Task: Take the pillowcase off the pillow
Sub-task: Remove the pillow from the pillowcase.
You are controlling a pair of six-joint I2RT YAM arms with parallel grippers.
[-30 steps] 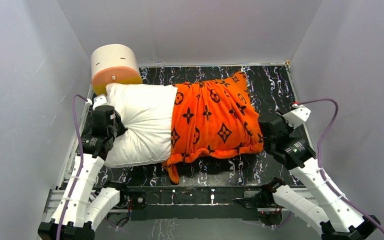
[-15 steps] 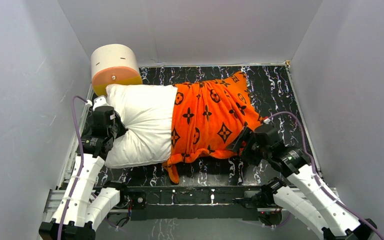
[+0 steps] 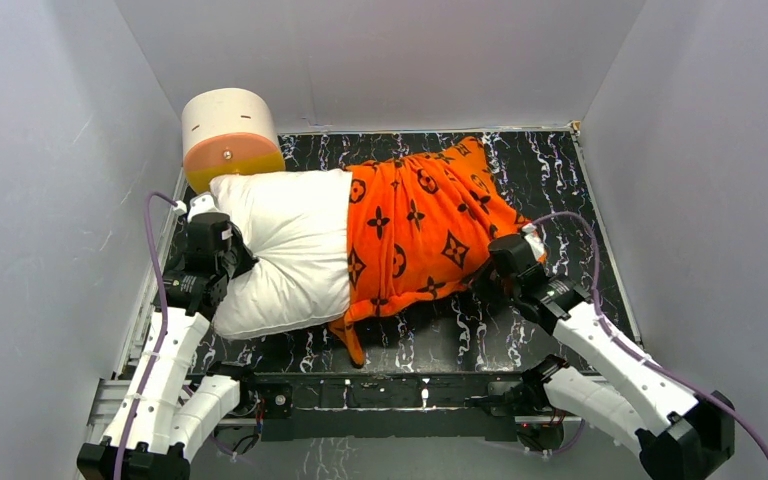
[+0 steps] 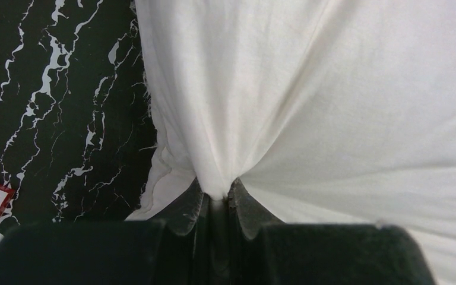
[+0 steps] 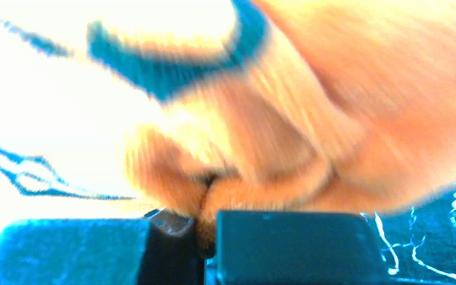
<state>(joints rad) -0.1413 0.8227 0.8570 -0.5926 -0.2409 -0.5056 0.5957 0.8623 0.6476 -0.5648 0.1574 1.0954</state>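
Black marbled floor [image 3: 550, 170] holds one pillow [image 3: 290, 235], pinched by left fingers [image 4: 185, 209], and one pillowcase [image 3: 420, 230], pinched by right fingers [image 5: 285, 243].

Top external camera: fixed high at the near side, facing down and forward; it takes in the whole black marbled floor [image 3: 560, 180]. Left wrist camera: very near, looking along the left gripper [image 4: 217, 191] onto the pillow [image 4: 332, 89], with floor at its left. Right wrist camera: pressed close against the pillowcase [image 5: 344, 89] past the right gripper [image 5: 205, 214]; blurred and overexposed. The top view shares pillow, pillowcase and floor with them.
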